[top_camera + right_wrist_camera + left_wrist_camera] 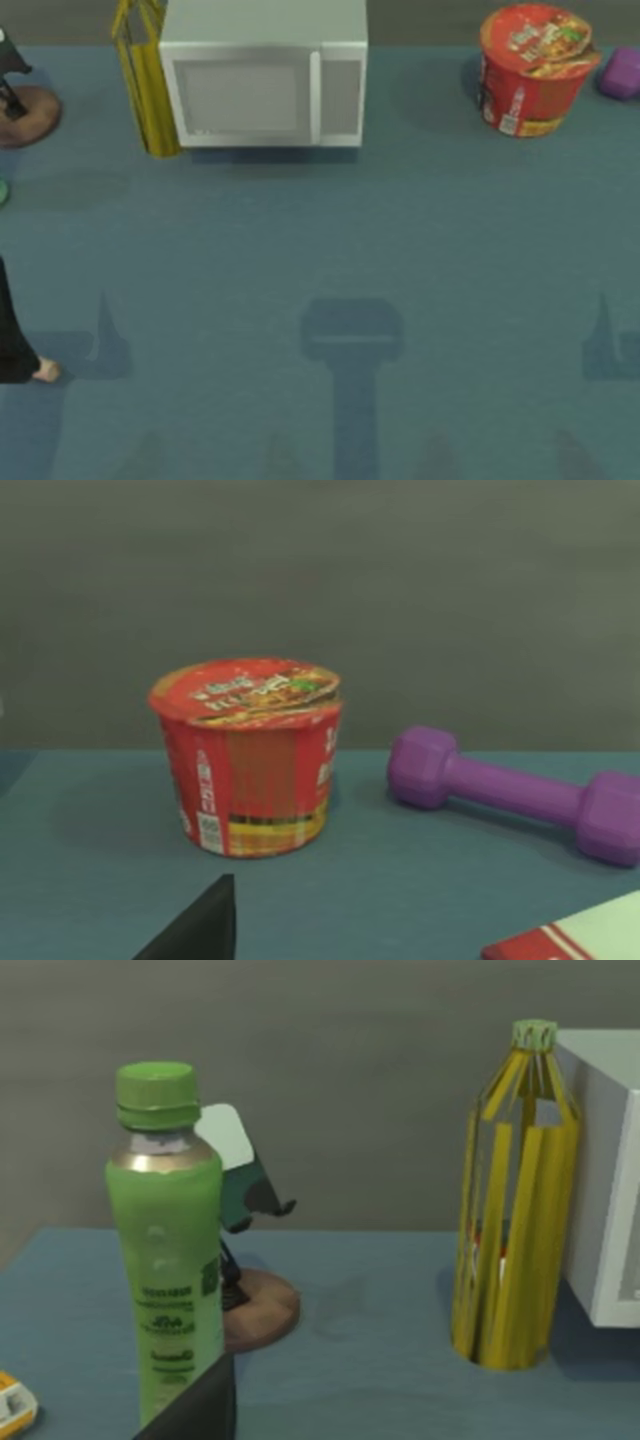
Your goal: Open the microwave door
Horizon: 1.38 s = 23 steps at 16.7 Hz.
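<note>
Overhead view looking down on table (330, 250), wrist views low, sharing microwave (263, 72), noodle cup (532, 68)

You had a blue-grey table (330, 260) carrying everything. On it, at the far edge left of centre, sat the microwave (263, 72), its door shut, with a yellow slatted bottle (143, 75) just beside its left side. Far left stood a round brown-based stand (28, 115) and, near it, a green bottle (165, 1250). Far right stood a red noodle cup (530, 68), with a purple dumbbell (515, 793) near it.
</note>
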Motion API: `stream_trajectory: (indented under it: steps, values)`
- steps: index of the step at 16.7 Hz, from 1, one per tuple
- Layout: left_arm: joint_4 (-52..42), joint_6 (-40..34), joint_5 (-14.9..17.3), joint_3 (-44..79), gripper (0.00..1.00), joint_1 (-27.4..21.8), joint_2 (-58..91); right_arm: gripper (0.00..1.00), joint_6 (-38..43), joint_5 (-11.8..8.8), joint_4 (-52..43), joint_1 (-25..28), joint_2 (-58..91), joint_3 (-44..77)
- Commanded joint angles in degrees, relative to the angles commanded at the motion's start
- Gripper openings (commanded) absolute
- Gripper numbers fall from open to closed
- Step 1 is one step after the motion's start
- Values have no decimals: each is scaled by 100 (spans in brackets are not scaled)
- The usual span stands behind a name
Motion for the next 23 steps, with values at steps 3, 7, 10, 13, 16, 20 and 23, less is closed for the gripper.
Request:
stream_trajectory:
  steps: [3, 7, 10, 13, 16, 20, 23]
  values:
    - [-25, -18, -14, 55, 100, -25, 57, 100, 0, 0, 0, 0, 0, 0]
    - [-363, -273, -216, 865, 100, -351, 895, 100, 0, 0, 0, 0, 0, 0]
    - [-785, -618, -480, 1984, 100, -774, 2152, 100, 0, 0, 0, 0, 0, 0]
    - [-1261, -1057, -793, 3403, 100, -1285, 3836, 100, 0, 0, 0, 0, 0, 0]
    - [-1737, -1546, -1120, 4981, 100, -1833, 5719, 100, 0, 0, 0, 0, 0, 0]
    - [-2342, -2185, -1540, 7029, 100, -2548, 8208, 100, 0, 0, 0, 0, 0, 0]
    - [-2773, -2581, -1818, 8313, 100, -3012, 9825, 100, 0, 0, 0, 0, 0, 0]
